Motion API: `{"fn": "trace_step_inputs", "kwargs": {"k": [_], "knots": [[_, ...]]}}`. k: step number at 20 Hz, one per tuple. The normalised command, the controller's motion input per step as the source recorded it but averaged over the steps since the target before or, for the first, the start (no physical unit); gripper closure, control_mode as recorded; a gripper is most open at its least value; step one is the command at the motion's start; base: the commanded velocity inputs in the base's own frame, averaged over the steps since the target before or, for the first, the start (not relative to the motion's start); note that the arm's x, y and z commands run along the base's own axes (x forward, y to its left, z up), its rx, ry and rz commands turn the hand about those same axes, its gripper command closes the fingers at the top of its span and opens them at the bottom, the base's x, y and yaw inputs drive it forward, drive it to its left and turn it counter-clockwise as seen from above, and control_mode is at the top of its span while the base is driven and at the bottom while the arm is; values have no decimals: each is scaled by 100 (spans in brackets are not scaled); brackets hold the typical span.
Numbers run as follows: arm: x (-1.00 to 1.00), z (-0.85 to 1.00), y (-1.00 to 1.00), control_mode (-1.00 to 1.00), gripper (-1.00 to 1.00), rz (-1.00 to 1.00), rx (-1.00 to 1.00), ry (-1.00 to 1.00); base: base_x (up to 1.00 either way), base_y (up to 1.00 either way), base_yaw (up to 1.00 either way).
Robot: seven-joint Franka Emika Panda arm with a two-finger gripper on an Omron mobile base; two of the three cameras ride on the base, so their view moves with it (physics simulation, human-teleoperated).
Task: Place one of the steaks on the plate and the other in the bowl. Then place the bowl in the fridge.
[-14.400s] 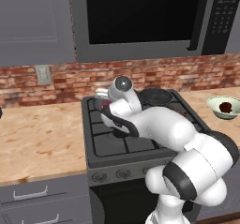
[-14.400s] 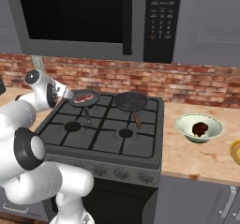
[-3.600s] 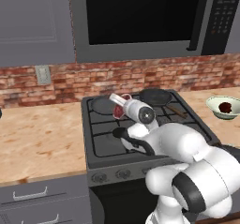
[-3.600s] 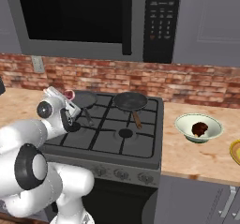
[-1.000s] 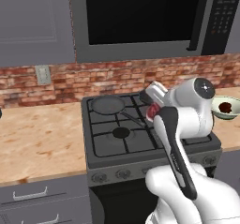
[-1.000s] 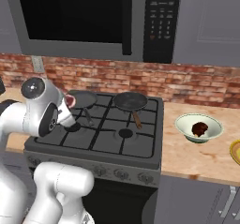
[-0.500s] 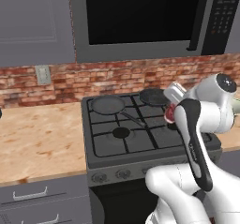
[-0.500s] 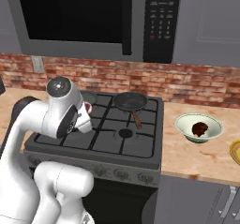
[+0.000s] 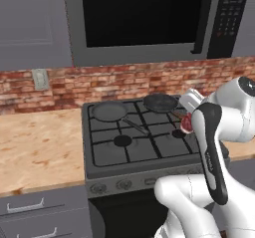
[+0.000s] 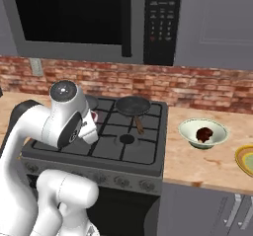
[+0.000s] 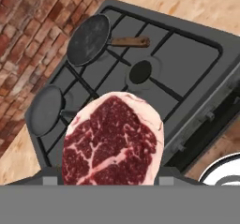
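Note:
The red marbled steak (image 11: 112, 142) hangs above the stove's front edge, and my gripper (image 9: 188, 121) is shut on it. In the right base view the gripper (image 10: 93, 116) sits at the stove's left front with a sliver of that red steak (image 10: 94, 116) showing. On the counter right of the stove stands the pale bowl (image 10: 188, 129), and the darker steak (image 10: 203, 134) lies in it. The yellow plate (image 10: 245, 157) is cut by the right edge of that view. The fridge is out of view.
Two dark frying pans (image 9: 109, 111) (image 9: 160, 102) sit on the back burners of the black stove (image 9: 129, 147), their handles pointing forward. A black microwave (image 9: 144, 18) hangs above. Wooden counter (image 9: 35, 147) runs along both sides, with a brick wall behind.
The arm has swung to the right across the stove, carrying the red steak away from the left pan. The bowl, plate and pans have stayed put.

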Motion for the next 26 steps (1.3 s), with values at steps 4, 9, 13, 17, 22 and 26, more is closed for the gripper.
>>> {"fn": "trace_step_inputs", "kwargs": {"k": [4,9,13,17,22,26], "knots": [[0,0,0,100,100,0,0,0,9,-100,0],[0,0,0,100,100,0,0,0,12,-100,0],[0,0,0,100,100,0,0,0,0,-100,0],[0,0,0,100,100,0,0,0,29,-100,0],[0,0,0,100,100,0,0,0,76,-42,0],[0,0,0,100,100,0,0,0,67,-28,0]]}}
